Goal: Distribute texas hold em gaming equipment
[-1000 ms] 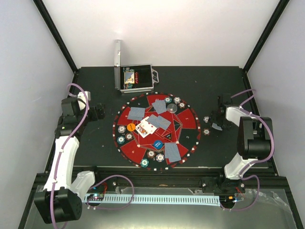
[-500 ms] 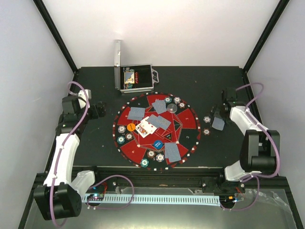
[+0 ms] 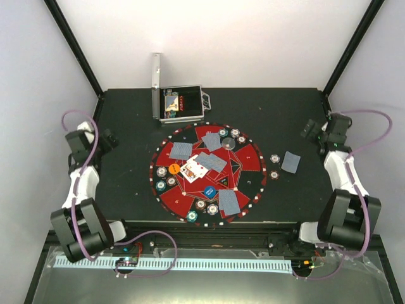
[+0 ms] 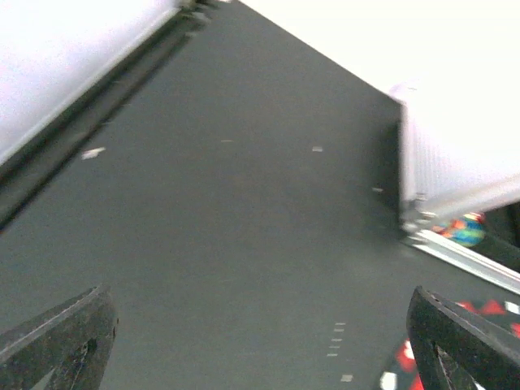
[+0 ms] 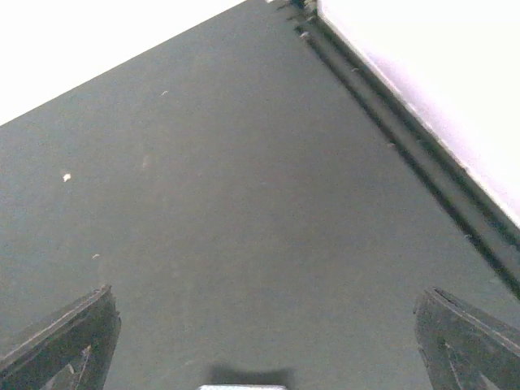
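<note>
The left hand [image 3: 109,137] and right hand [image 3: 311,128] stand wide, empty; the card [image 3: 292,161] lying flat on the table [image 3: 272,114] may skid into nearby chips [image 3: 274,159] under a pinch.

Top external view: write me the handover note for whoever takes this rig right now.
Left tool: open, empty, over the left side of the table.
Right tool: open, empty, at the far right.
Placed: one face-down card and two chips on the table right of the mat; more cards, chips and discs lie on the mat.
Left: the open case holds something, contents unclear. No card or chips sit left of the mat, so that side probably comes next.
</note>
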Tool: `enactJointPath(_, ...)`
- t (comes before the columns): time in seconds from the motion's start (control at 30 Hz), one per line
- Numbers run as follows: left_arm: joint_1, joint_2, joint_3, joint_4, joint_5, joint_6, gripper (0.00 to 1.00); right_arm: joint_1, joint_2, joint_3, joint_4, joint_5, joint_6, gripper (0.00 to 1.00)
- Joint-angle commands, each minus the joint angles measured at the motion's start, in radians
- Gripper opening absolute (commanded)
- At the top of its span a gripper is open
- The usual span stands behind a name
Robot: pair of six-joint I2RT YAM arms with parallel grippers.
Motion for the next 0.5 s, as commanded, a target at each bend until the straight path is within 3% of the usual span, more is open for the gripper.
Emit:
enactJointPath(0.0,0.069,-0.138,-0.2,0.281,-0.102,0.009,0.99,-0.06,-0.119,-0.195,0.285,0.004,-0.029,1.0)
enactJointPath(0.1,0.032,-0.202,-0.38,0.51,-0.147,0.052,0.99,-0.053,-0.205,-0.385,0.529,-0.022,-0.038,1.0)
enactJointPath(0.17,-0.025,-0.208,-0.441,0.581,-0.171,0.091,0.99,-0.025,-0.226,-0.481,0.669,-0.014,-0.059,1.0)
enactJointPath(0.33,-0.166,-0.131,-0.471,0.66,-0.225,0.18,0.99,0.096,-0.185,-0.598,0.864,0.046,-0.135,0.99)
enactJointPath(0.47,-0.238,-0.105,-0.448,0.682,-0.3,0.234,0.99,0.115,-0.151,-0.643,0.971,0.072,-0.13,0.99)
